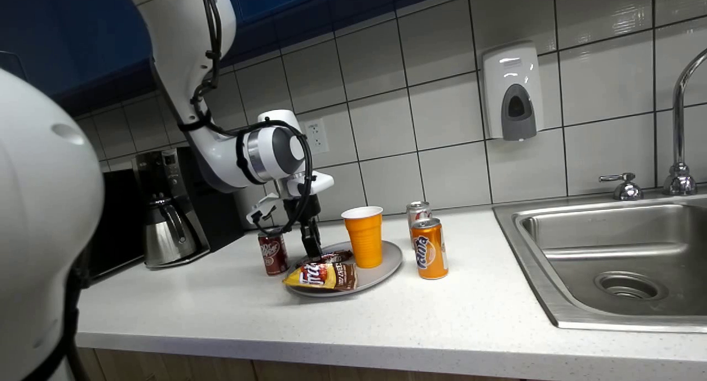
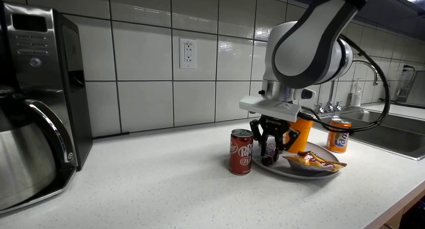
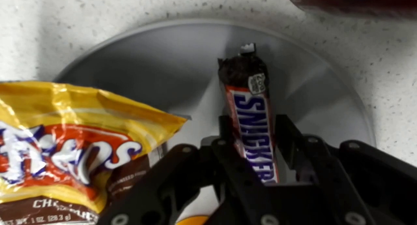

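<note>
Low over the plate [image 3: 182,55]: the gripper [image 3: 253,124] points down, its fingers close in on both sides of the chocolate bar [image 3: 249,104]; whether they press on it or stand just clear, I cannot tell.
Chocolate bar: lying on the plate, near the red can [image 2: 240,152], one end sticking out past the fingertips. Pinched off its middle, the slick wrapper could slip or let the bar swing.
Snack bag [image 3: 81,146]: also on the plate, pointed corner near a finger; a sideways shove might push it over the rim.
Red can: upright just outside the rim, where a spreading finger could knock it.
Orange cup [image 1: 364,237]: upright on the plate, probably light; pressing down on the rim could tilt everything and topple it.
Orange can [image 1: 431,248]: past the cup on the counter [image 1: 221,315], silver can [image 1: 418,212] behind; only a wide swing threatens either.
Sink [image 1: 536,270]: well apart, somewhere a toppled can might roll.
Coffee maker [image 2: 36,43]: opposite way along the counter, little at risk.
</note>
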You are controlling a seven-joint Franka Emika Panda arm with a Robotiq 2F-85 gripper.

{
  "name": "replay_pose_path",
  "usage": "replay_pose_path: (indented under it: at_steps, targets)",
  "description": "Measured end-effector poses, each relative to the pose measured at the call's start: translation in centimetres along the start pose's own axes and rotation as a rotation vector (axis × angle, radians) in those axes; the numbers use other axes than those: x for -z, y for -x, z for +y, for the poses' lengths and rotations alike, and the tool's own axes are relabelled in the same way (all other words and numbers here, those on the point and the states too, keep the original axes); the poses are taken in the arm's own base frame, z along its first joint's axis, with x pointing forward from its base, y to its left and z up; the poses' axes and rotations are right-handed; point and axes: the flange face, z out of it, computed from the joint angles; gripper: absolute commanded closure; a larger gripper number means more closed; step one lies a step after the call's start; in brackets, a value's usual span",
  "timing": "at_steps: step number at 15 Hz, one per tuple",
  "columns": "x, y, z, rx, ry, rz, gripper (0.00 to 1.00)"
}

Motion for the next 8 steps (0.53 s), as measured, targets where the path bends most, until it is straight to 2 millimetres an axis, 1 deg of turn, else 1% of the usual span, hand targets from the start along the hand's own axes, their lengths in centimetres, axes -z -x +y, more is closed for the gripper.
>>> replay_pose_path:
  at_steps: [1, 2, 3, 8]
  targets:
    - [-0.03, 0.02, 0.03, 0.000, -0.001, 0.000, 0.97]
    - [-0.06, 0.04, 0.07, 0.000, -0.002, 0.000, 0.99]
    - [-0.07, 0.04, 0.08, 0.000, -0.003, 0.001, 0.95]
    - [0.21, 0.09, -0.04, 0.002, -0.012, 0.003, 0.96]
